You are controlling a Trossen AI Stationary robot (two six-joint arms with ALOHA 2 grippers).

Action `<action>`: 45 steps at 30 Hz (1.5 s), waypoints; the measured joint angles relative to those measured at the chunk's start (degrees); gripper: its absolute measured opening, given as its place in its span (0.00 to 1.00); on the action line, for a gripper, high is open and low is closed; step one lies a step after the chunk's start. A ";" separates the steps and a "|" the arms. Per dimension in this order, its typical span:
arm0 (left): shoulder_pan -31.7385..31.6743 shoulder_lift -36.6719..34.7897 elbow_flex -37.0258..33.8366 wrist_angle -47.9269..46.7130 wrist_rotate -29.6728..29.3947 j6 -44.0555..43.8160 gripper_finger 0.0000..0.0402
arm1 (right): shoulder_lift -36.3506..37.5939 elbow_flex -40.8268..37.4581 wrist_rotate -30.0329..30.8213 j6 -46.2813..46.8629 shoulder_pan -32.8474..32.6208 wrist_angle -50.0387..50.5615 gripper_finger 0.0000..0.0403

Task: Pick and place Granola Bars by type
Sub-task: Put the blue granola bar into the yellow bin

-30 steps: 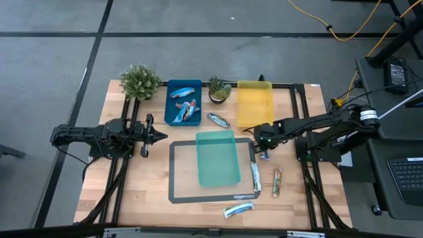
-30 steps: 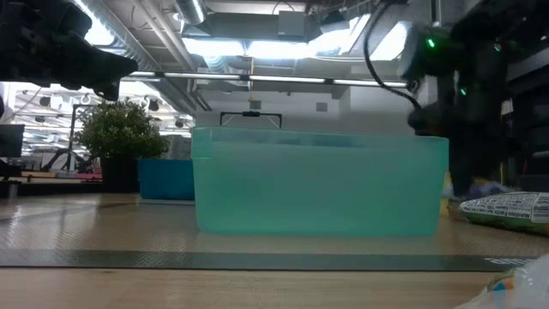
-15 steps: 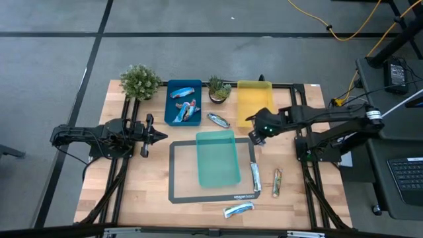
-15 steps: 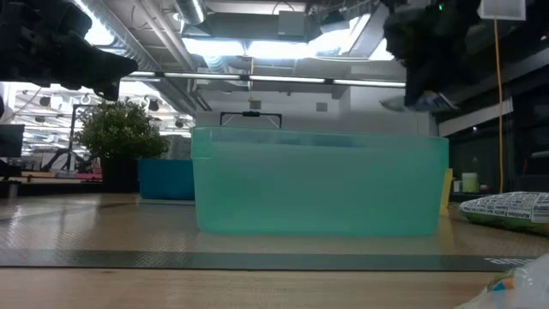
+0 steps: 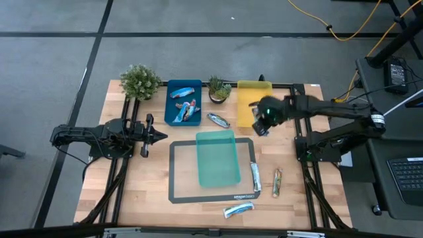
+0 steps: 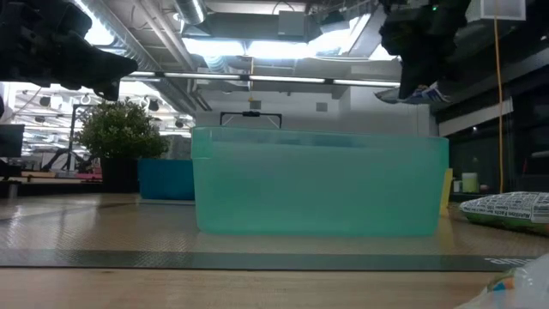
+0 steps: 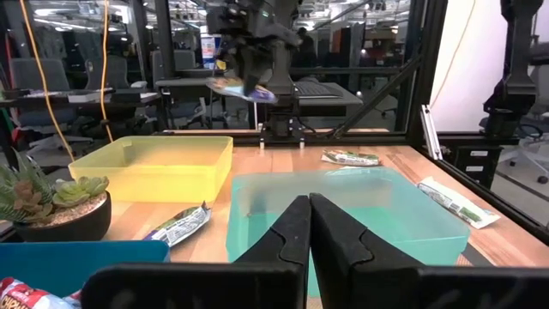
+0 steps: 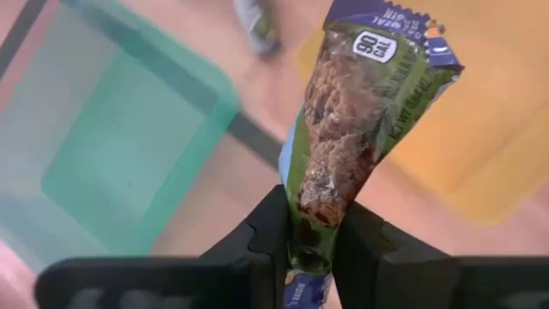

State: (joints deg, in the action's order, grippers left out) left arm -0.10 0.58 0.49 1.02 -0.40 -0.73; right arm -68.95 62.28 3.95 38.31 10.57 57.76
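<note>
A wooden counter (image 5: 152, 178) carries a dark mat (image 5: 178, 192) at its centre, with a teal tray (image 5: 218, 158) standing on it. At twelve o'clock from the teal tray sits a small potted succulent (image 5: 219, 88), flanked by a blue tray (image 5: 183, 101) toward eleven and a yellow tray (image 5: 254, 99) toward one. A bushier potted plant (image 5: 139, 81) stands at the far ten o'clock corner.

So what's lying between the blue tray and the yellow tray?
A small potted plant and one silvery foil bar, seen from above.
</note>
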 joint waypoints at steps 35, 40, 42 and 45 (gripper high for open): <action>0.00 -0.02 0.00 0.00 0.02 0.00 0.01 | -23.75 8.64 -8.62 -37.17 36.37 -6.06 0.18; 0.01 -0.01 0.00 0.00 0.02 0.00 0.01 | -27.82 8.62 -8.66 -38.04 36.37 -9.05 0.18; 0.01 -0.02 -0.01 0.00 0.02 0.00 0.02 | -29.41 8.62 -8.66 -38.61 36.37 -10.62 0.18; 0.00 -0.01 0.00 0.00 0.02 0.00 0.02 | -31.33 8.62 -8.66 -38.61 36.37 -11.82 0.18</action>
State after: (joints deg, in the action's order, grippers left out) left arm -0.10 0.57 0.49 1.02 -0.38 -0.73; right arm -100.27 70.89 -4.71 -0.30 46.94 45.94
